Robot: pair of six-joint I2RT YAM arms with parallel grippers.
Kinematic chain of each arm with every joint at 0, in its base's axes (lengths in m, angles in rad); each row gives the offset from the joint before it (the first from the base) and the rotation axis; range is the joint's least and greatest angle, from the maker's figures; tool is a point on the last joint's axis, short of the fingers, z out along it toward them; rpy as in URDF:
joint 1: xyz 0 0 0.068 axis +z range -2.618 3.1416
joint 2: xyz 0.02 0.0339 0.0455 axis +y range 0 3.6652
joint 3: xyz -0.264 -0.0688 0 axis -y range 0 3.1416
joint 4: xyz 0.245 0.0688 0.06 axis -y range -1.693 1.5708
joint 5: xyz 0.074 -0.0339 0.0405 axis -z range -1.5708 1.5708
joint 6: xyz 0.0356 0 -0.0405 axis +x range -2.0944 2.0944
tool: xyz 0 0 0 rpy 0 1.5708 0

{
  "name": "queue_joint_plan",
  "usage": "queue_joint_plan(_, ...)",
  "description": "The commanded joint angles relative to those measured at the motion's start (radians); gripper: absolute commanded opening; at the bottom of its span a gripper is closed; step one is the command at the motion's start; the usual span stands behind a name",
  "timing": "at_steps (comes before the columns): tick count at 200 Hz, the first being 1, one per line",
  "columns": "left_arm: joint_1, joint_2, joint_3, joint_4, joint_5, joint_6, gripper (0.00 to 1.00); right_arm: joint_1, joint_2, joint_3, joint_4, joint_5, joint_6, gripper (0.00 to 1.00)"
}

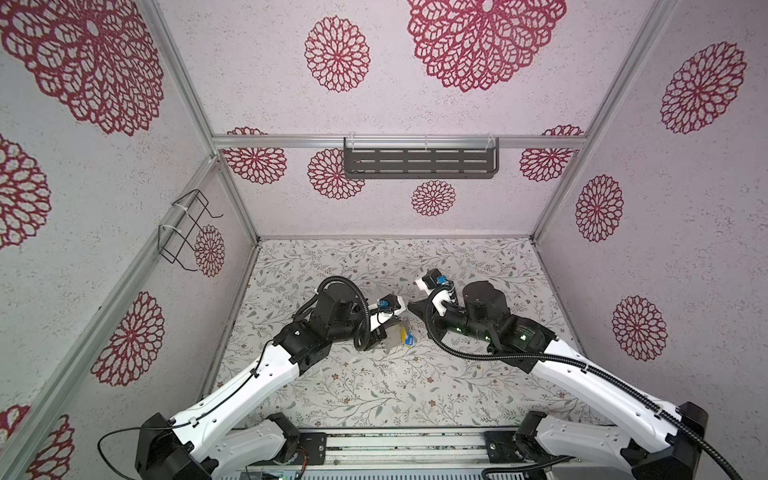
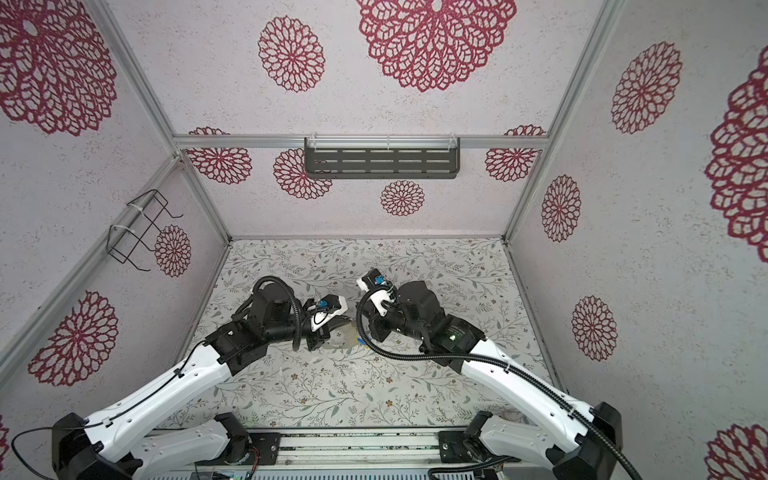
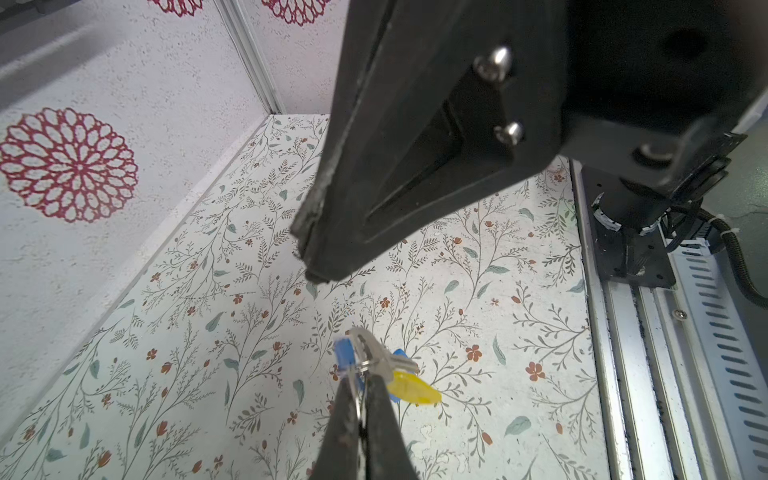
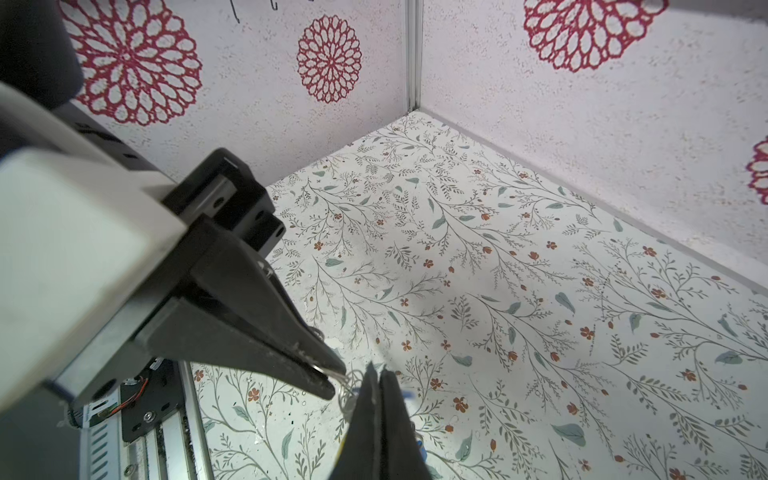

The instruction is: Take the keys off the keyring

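Floral table (image 1: 374, 395) below a wall shelf (image 1: 419, 162): left tool (image 3: 360, 384) pinches the keys (image 3: 411, 390); right tool (image 3: 309, 268) clenched nearby, its cable (image 2: 358, 320) looping beside them.

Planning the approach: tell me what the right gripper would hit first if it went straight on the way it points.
Likely the tabletop: the right gripper points just past the left gripper, depth unclear.

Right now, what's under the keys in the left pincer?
Beneath the keys, which the left pincer grips, only the flowered table shows. The pincer hides part of them, and whether they touch the table cannot be told.
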Motion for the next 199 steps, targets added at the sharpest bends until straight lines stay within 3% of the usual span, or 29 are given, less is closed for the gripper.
queue_joint_plan(1,0.01,-0.026,0.001,0.047,0.021,-0.002,0.0,0.007,-0.028,-0.007,0.007,0.026,0.016,0.02)
queue_joint_plan(16,0.01,-0.027,0.008,0.035,0.028,0.004,0.0,0.008,-0.031,-0.022,0.023,0.006,0.017,0.37)
queue_joint_plan(30,0.011,-0.027,0.011,0.029,0.031,0.01,0.0,0.008,-0.027,-0.034,0.042,-0.038,0.009,0.49)
queue_joint_plan(72,0.014,-0.03,0.024,-0.002,0.037,0.031,0.0,0.007,0.005,-0.047,0.061,-0.14,-0.004,0.52)
queue_joint_plan(130,0.016,-0.034,0.038,-0.025,0.058,0.027,0.0,0.008,0.063,-0.04,0.052,-0.127,-0.046,0.53)
queue_joint_plan(199,0.019,-0.051,0.035,-0.024,0.068,0.025,0.0,0.008,0.076,-0.044,0.059,-0.134,-0.039,0.47)
